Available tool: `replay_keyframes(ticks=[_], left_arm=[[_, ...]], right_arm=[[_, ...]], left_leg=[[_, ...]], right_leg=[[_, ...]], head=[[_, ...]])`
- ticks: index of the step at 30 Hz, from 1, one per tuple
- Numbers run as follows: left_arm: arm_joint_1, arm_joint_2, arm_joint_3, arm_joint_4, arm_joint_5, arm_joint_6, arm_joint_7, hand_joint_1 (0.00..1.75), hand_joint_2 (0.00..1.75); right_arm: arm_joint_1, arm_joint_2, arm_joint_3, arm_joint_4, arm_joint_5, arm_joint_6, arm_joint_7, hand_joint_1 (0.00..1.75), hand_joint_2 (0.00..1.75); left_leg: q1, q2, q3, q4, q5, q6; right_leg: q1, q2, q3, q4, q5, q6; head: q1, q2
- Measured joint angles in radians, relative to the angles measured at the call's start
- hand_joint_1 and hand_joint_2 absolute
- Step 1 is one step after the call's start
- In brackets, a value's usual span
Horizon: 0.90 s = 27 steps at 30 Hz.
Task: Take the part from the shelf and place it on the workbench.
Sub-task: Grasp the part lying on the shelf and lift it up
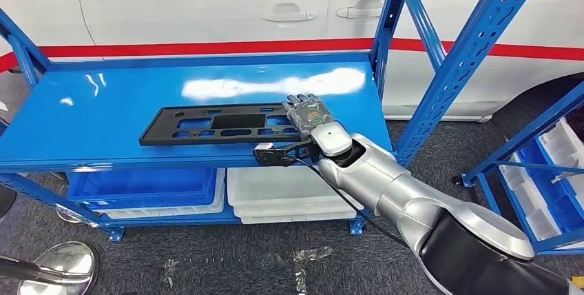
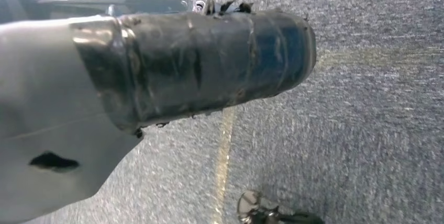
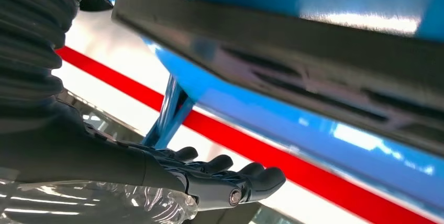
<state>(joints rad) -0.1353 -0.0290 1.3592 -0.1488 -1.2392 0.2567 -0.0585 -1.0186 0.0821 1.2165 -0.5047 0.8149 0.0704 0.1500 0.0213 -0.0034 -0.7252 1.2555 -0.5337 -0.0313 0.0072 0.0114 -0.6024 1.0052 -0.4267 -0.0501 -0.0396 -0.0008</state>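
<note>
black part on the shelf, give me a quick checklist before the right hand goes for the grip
1. Part placement: the black part lies flat on the blue shelf near its front edge: ok.
2. Hand position: the right hand is over the part's right end: ok.
3. Fingers: in the right wrist view the fingers are stretched out, holding nothing: ok.
4. Contact with the part: cannot tell.
5. Space around the part: nothing else lies on that shelf level: ok.
6. Blue upright stands close beside the hand: cannot tell if it will hinder the lift.
</note>
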Motion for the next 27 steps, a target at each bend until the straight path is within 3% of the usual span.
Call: replay_keyframes(ticks=[2, 4, 8, 10, 12, 13, 14, 15, 17, 18, 20, 22, 24, 27], left_arm=[[0.000, 0.000, 0.000, 0.000, 0.000, 0.000, 0.000, 0.00, 0.00], [-0.002, 0.000, 0.000, 0.000, 0.000, 0.000, 0.000, 0.00, 0.00], [-0.002, -0.001, 0.000, 0.000, 0.000, 0.000, 0.000, 0.00, 0.00], [-0.002, -0.002, 0.000, 0.000, 0.003, 0.000, -0.001, 0.00, 0.00], [-0.003, -0.001, 0.000, 0.000, 0.019, -0.006, -0.007, 0.00, 0.00], [-0.004, 0.001, 0.001, 0.000, 0.030, -0.013, -0.009, 0.00, 0.00], [-0.004, 0.005, 0.003, 0.000, 0.039, -0.022, -0.011, 0.00, 0.00], [-0.005, 0.009, 0.004, 0.000, 0.046, -0.031, -0.011, 0.00, 0.00], [-0.007, 0.016, 0.005, 0.000, 0.051, -0.044, -0.011, 0.00, 0.00], [-0.009, 0.020, 0.006, 0.000, 0.051, -0.045, -0.011, 0.00, 0.00], [-0.012, 0.026, 0.009, 0.000, 0.051, -0.044, -0.012, 0.00, 0.00], [-0.012, 0.031, 0.013, 0.000, 0.053, -0.042, -0.012, 0.00, 0.00], [-0.011, 0.034, 0.014, 0.000, 0.055, -0.042, -0.012, 0.00, 0.00], [-0.012, 0.039, 0.015, 0.000, 0.056, -0.042, -0.014, 0.00, 0.00]], right_arm=[[0.002, -0.001, 0.000, 0.000, -0.001, 0.000, 0.001, 0.00, 1.75], [0.002, -0.002, 0.000, 0.000, -0.001, 0.000, 0.002, 0.00, 1.75], [0.003, -0.005, 0.000, 0.000, -0.001, 0.000, 0.003, 0.00, 1.75], [0.001, -0.006, 0.000, 0.000, -0.001, 0.001, 0.003, 0.00, 1.75], [0.005, -0.007, 0.000, 0.000, 0.001, 0.006, -0.002, 0.00, 1.75], [0.009, -0.007, 0.000, 0.000, 0.003, 0.010, -0.006, 0.00, 1.75], [0.014, -0.004, 0.000, 0.000, 0.006, 0.014, -0.009, 0.00, 1.75], [0.017, -0.001, 0.000, 0.001, 0.008, 0.017, -0.012, 0.00, 1.75], [0.018, 0.009, 0.000, 0.001, 0.011, 0.019, -0.015, 0.00, 1.75], [0.017, 0.013, 0.000, 0.002, 0.012, 0.020, -0.016, 0.00, 1.75], [0.016, 0.020, 0.000, 0.002, 0.012, 0.025, -0.021, 0.00, 1.75], [0.016, 0.025, 0.000, 0.004, 0.012, 0.031, -0.025, 0.00, 1.75], [0.015, 0.029, 0.000, 0.007, 0.012, 0.034, -0.026, 0.00, 1.75], [0.016, 0.036, 0.000, 0.011, 0.012, 0.035, -0.028, 0.00, 1.75]], left_leg=[[-0.001, 0.001, 0.048, -0.124, 0.075, 0.005], [-0.005, 0.000, 0.088, -0.213, 0.103, 0.014], [-0.003, -0.002, 0.100, -0.235, 0.098, 0.033], [0.002, -0.002, 0.109, -0.242, 0.097, 0.042], [0.001, -0.002, 0.115, -0.243, 0.093, 0.048], [0.002, -0.003, 0.117, -0.243, 0.091, 0.049], [0.002, -0.003, 0.120, -0.242, 0.088, 0.049], [0.002, -0.004, 0.123, -0.241, 0.085, 0.048], [0.003, -0.006, 0.130, -0.240, 0.078, 0.043], [0.002, -0.006, 0.132, -0.239, 0.075, 0.039], [0.001, -0.007, 0.132, -0.241, 0.073, 0.028], [0.001, -0.007, 0.133, -0.245, 0.072, 0.016], [0.003, -0.005, 0.126, -0.223, 0.054, 0.006], [0.004, -0.002, 0.047, -0.061, -0.021, -0.002]], right_leg=[[0.002, 0.002, 0.005, 0.009, -0.012, 0.006], [0.006, 0.003, 0.004, 0.019, -0.022, 0.014], [0.006, 0.001, -0.005, 0.033, -0.036, 0.030], [0.003, 0.000, -0.038, 0.105, -0.076, 0.042], [-0.004, -0.001, -0.102, 0.228, -0.122, 0.050], [-0.008, -0.001, -0.130, 0.272, -0.130, 0.052], [-0.011, -0.002, -0.144, 0.286, -0.120, 0.053], [-0.014, -0.002, -0.140, 0.261, -0.092, 0.052], [-0.016, -0.002, -0.093, 0.139, -0.020, 0.047], [-0.014, -0.002, -0.067, 0.081, 0.002, 0.043], [-0.009, -0.001, -0.041, 0.029, 0.010, 0.038], [-0.008, -0.001, -0.036, 0.022, 0.009, 0.034], [-0.012, -0.002, -0.025, 0.009, 0.011, 0.025], [-0.012, -0.003, -0.015, 0.001, 0.010, 0.013]], head=[[0.000, 0.000], [0.001, 0.000], [0.001, 0.000], [0.004, 0.000], [0.007, 0.000], [0.007, 0.000], [0.008, 0.000], [0.008, 0.000], [0.008, 0.000], [0.007, 0.000], [0.006, 0.000], [0.006, 0.000], [0.005, 0.000], [0.001, 0.000]])
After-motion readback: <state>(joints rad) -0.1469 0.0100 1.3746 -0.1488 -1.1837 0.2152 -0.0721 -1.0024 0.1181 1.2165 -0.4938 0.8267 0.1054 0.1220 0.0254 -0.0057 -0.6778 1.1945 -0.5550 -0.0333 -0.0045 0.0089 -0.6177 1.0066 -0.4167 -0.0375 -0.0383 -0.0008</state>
